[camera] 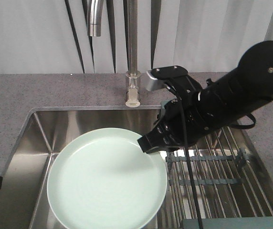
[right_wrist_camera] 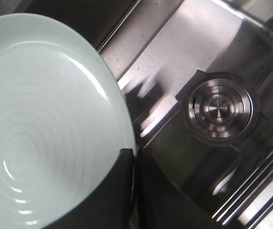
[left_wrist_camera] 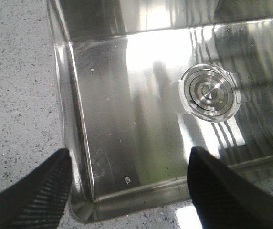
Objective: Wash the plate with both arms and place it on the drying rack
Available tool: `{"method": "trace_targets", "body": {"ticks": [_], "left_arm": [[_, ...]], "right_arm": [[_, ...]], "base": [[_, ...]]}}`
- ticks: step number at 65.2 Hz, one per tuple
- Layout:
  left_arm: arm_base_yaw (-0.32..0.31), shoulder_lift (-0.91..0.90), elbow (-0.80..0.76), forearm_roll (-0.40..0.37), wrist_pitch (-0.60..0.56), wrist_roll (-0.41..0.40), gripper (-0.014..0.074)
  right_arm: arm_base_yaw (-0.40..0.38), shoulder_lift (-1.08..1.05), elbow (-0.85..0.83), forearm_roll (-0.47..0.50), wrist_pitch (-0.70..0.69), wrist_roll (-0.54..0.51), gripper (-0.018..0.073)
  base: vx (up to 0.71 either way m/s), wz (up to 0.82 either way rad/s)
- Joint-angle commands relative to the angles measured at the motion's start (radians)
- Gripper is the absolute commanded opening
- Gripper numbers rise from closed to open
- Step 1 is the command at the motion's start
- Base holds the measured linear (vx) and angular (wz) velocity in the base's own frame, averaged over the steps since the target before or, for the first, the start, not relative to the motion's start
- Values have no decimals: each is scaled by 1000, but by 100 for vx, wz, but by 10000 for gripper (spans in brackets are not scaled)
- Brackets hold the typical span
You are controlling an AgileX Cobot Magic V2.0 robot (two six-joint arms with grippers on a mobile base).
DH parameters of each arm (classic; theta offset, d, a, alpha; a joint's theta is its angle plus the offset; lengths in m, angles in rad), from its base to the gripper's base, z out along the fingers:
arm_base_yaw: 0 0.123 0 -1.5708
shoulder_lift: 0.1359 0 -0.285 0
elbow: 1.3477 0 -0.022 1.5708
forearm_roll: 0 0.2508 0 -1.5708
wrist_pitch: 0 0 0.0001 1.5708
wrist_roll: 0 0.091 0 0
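Over steel sink basin [camera: 36, 133]: black right gripper [right_wrist_camera: 133, 155], jaws pinching rim of round glossy mint-green plate [camera: 105, 186], judged rigid, slippery, breakable; black left gripper [left_wrist_camera: 129, 151], jaws wide, empty.

A kitchen: a stainless steel sink [camera: 37, 131] sunk into a speckled grey worktop [camera: 22, 90], a chrome tap [camera: 132, 47] rising behind it, a drying rack [camera: 222, 164] over the basin, pale curtains [camera: 31, 33] beyond.

Right pincer [right_wrist_camera: 134, 155] clamped, left pincer [left_wrist_camera: 129, 152] spread wide
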State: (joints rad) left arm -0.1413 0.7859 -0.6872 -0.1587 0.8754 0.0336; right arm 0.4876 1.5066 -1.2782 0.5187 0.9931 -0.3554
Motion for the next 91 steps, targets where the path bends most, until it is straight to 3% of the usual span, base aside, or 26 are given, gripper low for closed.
{"method": "trace_targets", "body": {"ticks": [1,16,34,55,71,91], "left_arm": [[-1,-8,-23,-15,-42,-9,488],[-1,-8,-23,-15,-42,-9,488],[-1,-8,-23,-15,-42,-9,488],[-1,-8,-23,-15,-42,-9,488],[-1,-8,-23,-15,-42,-9,488],[-1,-8,-23,-15,-42,-9,488]], "right_arm": [[-3,17,-100,29,-39,-13,-8],[-40,131,-254,11,-30,-9,-8],[-191,140,-274,16,-11,-9,-8],[-301,-33,-37,11,-80,-30,-8],[-283,-196,127,-4,-91,-37,-8],[-137,-243,218,-15,-119,22,-8]], "base": [[0,0],[0,0],[0,0],[0,0],[0,0],[0,0]]}}
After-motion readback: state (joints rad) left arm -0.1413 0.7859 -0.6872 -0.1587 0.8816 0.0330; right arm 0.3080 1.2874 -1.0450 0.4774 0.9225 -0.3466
